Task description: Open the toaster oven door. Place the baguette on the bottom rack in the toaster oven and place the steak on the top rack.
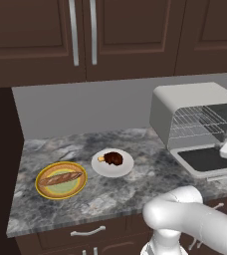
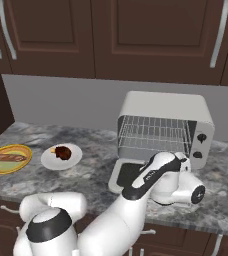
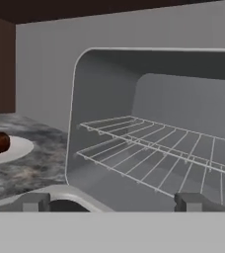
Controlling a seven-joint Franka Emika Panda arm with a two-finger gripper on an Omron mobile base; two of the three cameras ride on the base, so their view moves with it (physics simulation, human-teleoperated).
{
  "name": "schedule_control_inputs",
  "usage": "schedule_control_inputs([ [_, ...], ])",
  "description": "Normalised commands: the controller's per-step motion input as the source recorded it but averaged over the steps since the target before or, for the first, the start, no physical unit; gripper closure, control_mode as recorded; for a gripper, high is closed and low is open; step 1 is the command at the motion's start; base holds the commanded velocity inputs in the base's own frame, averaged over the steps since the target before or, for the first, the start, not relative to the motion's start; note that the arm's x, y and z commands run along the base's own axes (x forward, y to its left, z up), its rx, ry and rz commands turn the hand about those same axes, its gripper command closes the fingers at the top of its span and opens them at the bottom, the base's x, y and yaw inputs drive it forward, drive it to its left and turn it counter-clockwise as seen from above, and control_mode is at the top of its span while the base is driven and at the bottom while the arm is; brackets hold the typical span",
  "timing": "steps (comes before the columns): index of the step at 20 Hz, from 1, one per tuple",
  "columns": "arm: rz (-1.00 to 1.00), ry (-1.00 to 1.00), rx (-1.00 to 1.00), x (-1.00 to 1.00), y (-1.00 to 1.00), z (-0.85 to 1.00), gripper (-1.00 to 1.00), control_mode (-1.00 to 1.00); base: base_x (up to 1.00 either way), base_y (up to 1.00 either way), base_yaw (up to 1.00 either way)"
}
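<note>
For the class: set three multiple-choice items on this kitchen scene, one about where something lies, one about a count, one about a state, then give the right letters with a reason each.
1. Where does the baguette lie?
A. on the yellow plate
B. on the top rack
C. on the oven door

2. How many wire racks are in the toaster oven?
A. one
B. two
C. four

3. The toaster oven door is:
A. shut upright
B. removed
C. folded down open

Answers: 1 A, the loaf rests on the yellow plate at the counter's left. 2 B, the top rack and bottom rack show in the hand view. 3 C, the door lies flat in front, cavity exposed.
</note>
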Motion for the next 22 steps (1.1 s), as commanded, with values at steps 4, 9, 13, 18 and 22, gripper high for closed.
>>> schedule_control_inputs([
  [4, -0.06, 0.0, -0.04, 0.35, 0.0, 0.11, -1.0, -1.0, 0.0, 0.0, 0.0],
  [9, 0.0, 0.0, 0.0, 0.31, -0.02, 0.05, -1.0, -1.0, 0.0, 0.0, 0.0],
  [13, 0.0, 0.01, 0.03, 0.37, 0.0, 0.0, -1.0, -1.0, 0.0, 0.0, 0.0],
  [18, 0.0, 0.05, 0.04, 0.17, 0.0, -0.13, -1.0, -1.0, 0.0, 0.0, 0.0],
  [22, 0.0, 0.12, 0.06, 0.26, 0.0, -0.06, -1.0, -1.0, 0.0, 0.0, 0.0],
])
